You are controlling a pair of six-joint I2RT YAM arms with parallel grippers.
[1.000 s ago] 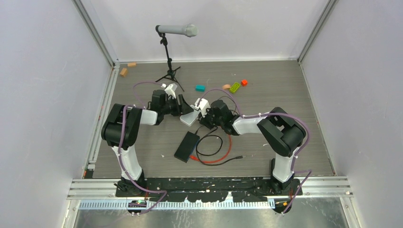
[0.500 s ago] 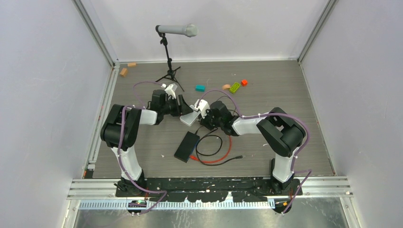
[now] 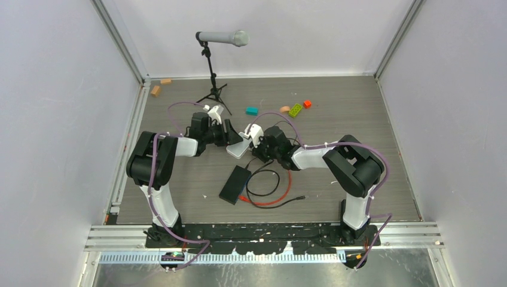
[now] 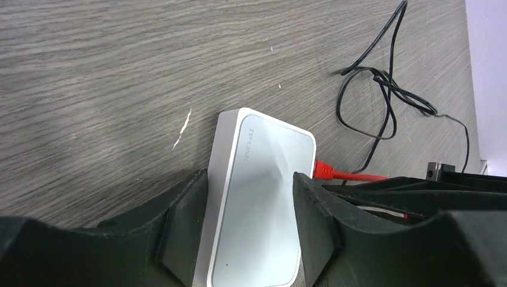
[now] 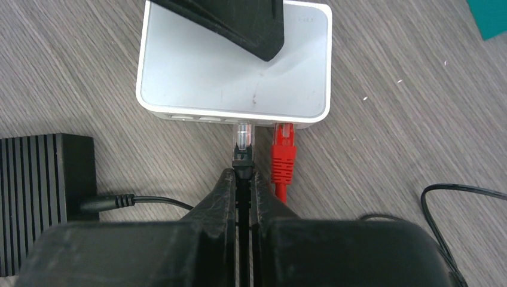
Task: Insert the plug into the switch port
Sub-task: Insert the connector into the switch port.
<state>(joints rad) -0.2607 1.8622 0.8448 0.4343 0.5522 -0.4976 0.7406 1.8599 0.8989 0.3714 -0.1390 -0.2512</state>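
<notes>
R jaws are pinching the plug (image 5: 242,136) tight, its clear tip sitting at the switch port (image 5: 242,122) mid-frame in the R wrist view, just left of a red plug (image 5: 283,152). L jaws are clamping the white switch (image 5: 233,66) by its sides on the worktop (image 5: 388,119).

I get bright, even light from overhead; shadows on the table (image 3: 359,119) are short and soft. In the left wrist view the switch (image 4: 263,197) carries a pale sheen, and the fingers (image 4: 185,227) nearest the lens blur dark
</notes>
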